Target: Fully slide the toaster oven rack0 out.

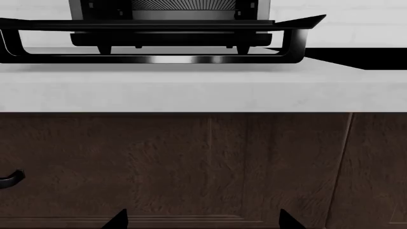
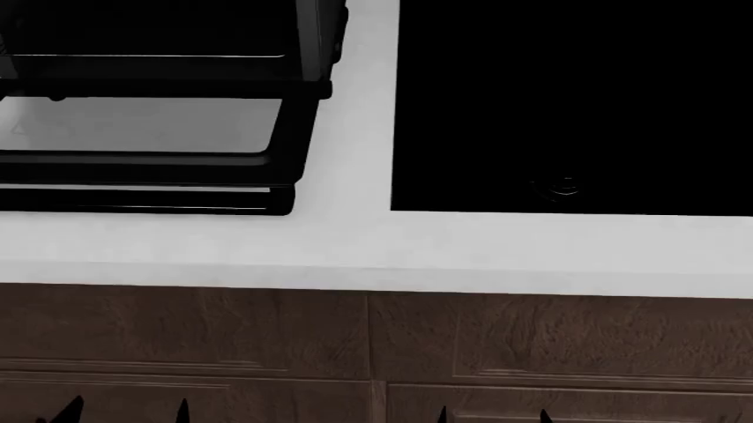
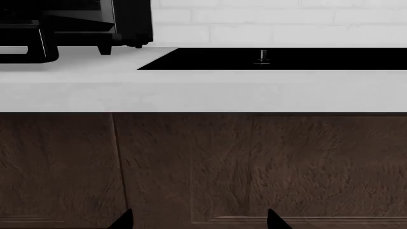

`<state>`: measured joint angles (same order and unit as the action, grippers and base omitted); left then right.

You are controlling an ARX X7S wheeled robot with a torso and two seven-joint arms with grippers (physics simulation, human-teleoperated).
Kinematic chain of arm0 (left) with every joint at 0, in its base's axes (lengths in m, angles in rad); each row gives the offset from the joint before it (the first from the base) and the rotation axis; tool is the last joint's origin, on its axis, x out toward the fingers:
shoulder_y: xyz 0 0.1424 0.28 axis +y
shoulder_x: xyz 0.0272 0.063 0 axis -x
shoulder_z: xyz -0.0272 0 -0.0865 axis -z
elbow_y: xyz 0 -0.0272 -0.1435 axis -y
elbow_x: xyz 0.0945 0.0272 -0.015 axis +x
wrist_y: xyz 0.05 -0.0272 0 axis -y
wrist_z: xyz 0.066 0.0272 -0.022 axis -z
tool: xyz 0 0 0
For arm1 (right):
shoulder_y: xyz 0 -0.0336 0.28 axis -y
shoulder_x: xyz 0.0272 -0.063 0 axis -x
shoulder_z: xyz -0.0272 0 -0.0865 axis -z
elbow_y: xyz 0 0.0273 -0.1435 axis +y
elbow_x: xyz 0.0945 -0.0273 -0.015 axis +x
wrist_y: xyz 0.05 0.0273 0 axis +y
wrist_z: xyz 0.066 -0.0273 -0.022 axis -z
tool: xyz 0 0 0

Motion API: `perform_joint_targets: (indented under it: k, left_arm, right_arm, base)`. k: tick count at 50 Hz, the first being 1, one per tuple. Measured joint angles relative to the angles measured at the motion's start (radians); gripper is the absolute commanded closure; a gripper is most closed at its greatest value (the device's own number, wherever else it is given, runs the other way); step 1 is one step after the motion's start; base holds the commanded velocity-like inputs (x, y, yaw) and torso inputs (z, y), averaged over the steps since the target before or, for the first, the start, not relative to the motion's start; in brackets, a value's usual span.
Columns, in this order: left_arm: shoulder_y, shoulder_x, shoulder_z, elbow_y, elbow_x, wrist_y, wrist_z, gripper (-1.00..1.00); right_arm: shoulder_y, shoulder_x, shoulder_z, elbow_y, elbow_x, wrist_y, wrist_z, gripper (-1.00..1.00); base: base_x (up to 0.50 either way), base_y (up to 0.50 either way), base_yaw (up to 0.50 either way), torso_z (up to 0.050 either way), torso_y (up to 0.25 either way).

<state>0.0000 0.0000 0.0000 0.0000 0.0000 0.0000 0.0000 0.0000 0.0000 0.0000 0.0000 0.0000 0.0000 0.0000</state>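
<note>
The black toaster oven (image 2: 176, 35) stands at the back left of the white counter, its glass door (image 2: 141, 123) folded down flat toward me. In the left wrist view the oven (image 1: 171, 38) is straight ahead, and the rack0 (image 1: 184, 5) shows as close parallel rods inside the opening, above the lowered door. My left gripper (image 1: 202, 222) is open and empty, low in front of the brown cabinet below the oven; it also shows in the head view (image 2: 123, 412). My right gripper (image 3: 198, 220) is open and empty, low before the cabinet to the right (image 2: 495, 414).
A large flat black basin (image 2: 565, 106) is set in the counter (image 2: 353, 247) right of the oven, with a small metal fitting (image 3: 262, 56) near its front edge. Brown cabinet fronts (image 2: 353, 352) run below the counter edge. A dark drawer handle (image 1: 9, 179) is on the cabinet.
</note>
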Motion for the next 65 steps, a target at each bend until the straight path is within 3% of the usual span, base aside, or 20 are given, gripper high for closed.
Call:
perform_joint_targets:
  k: [22, 30, 47, 65]
  left_arm:
    - [0.002, -0.040, 0.044, 0.007, -0.039, 0.007, -0.053, -1.00]
    - [0.010, -0.064, 0.060, 0.068, -0.041, -0.065, -0.077, -1.00]
    - [-0.004, -0.139, 0.042, 0.450, -0.119, -0.431, -0.092, -1.00]
    - [-0.297, -0.186, -0.090, 0.767, -0.292, -1.022, -0.097, -1.00]
  right_arm:
    - [-0.001, 0.040, -0.044, -0.006, 0.044, -0.001, 0.053, -1.00]
    - [-0.018, 0.059, -0.055, -0.090, 0.045, 0.072, 0.092, -1.00]
    - [0.020, 0.111, -0.060, -0.503, 0.032, 0.497, 0.152, -1.00]
    - [0.366, 0.181, -0.074, -0.877, 0.055, 1.188, 0.144, -1.00]
  base:
    - [0.00, 0.00, 0.00, 0.000, 0.000]
    - [0.00, 0.00, 0.00, 0.000, 0.000]
    - [0.00, 0.00, 0.00, 0.000, 0.000]
    - [0.00, 0.00, 0.00, 0.000, 0.000]
